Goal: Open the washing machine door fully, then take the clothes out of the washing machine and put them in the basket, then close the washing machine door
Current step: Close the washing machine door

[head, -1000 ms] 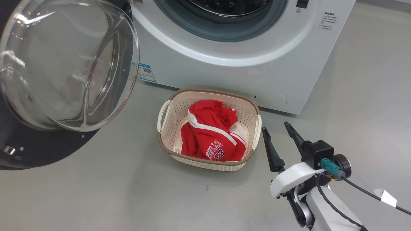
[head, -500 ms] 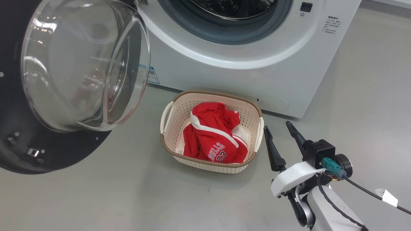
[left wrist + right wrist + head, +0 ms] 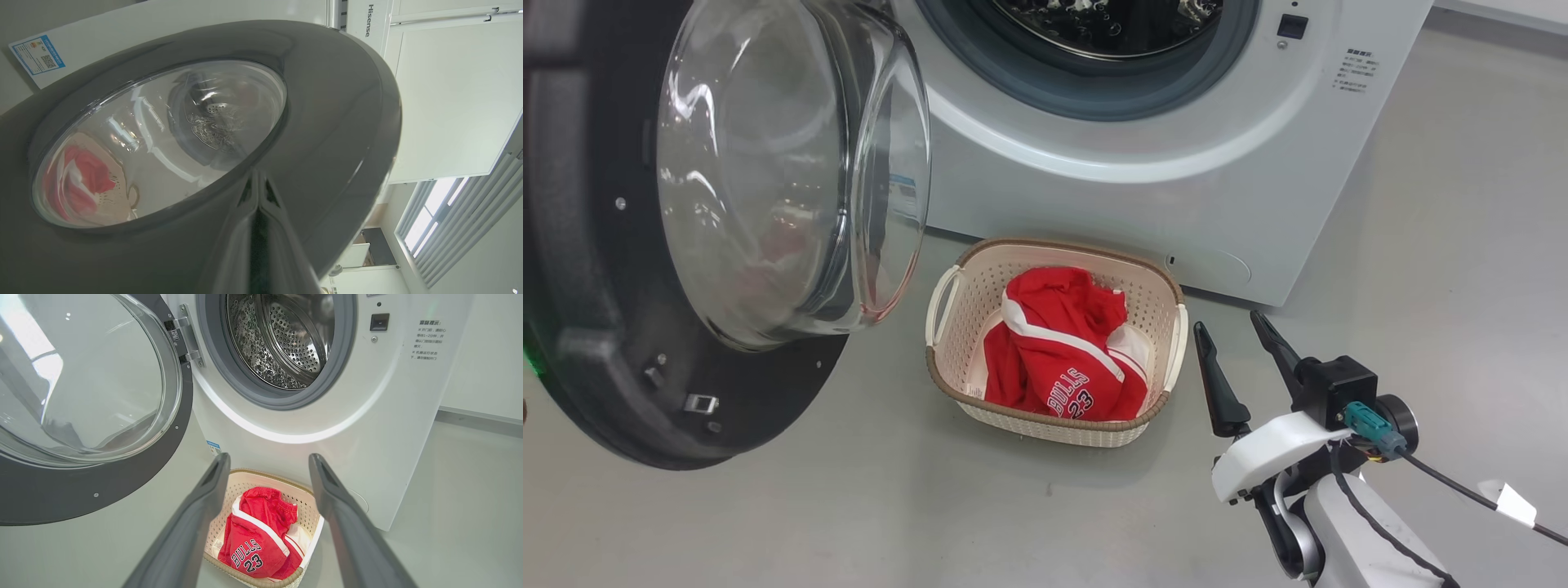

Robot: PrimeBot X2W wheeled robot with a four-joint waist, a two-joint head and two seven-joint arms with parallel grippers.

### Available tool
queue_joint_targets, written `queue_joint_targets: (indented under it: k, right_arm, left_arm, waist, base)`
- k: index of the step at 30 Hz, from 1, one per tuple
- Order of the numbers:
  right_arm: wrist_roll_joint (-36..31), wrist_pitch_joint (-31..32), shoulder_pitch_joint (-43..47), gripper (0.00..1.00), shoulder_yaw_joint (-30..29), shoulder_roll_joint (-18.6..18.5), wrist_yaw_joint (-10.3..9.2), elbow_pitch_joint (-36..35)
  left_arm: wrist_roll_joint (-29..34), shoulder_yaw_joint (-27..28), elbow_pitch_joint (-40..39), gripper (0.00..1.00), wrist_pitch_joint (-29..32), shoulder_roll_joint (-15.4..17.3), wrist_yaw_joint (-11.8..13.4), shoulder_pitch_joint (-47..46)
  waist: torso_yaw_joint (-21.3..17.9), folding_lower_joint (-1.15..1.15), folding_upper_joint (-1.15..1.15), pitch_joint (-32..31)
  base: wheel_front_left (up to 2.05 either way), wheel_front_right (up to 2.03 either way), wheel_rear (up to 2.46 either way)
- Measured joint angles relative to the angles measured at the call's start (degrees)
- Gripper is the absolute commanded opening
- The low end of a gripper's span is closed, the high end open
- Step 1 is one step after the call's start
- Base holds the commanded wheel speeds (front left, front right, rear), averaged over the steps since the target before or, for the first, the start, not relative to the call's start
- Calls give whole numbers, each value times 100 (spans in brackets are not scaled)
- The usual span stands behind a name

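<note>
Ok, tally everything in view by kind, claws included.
Washer: 1
Door: 1
Basket: 1
Red clothes heap: 1
Claws: 2 (right claw open, left claw shut at the door)
Total: 6

The washing machine door [image 3: 752, 188] runs off left — frame blurred.

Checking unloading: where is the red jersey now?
Head view, centre: the red jersey lies inside the basket, before the washing machine, left of the right end effector.
</note>
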Motion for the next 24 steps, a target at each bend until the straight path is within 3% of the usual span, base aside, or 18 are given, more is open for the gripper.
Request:
queue_joint_targets:
  k: [7,18,24]
  right_arm:
    - [48,0,0,100,4,0,-1,-16]
    - [101,0,1,100,76,1,-7,-74]
    - [152,0,19,100,73,1,-10,-67]
  left_arm:
    - [-220,54,-516,0,413,-29,0,328]
    - [-350,73,-1296,0,813,-347,-1,992]
    - [-553,109,-1672,0,861,-722,-1,1167]
  waist:
    - [-113,0,0,-29]
    - [-477,0,0,-38]
    - [-757,0,0,-18]
  base:
    - [0,0,0]
    - [0,0,0]
    - [0,0,0]
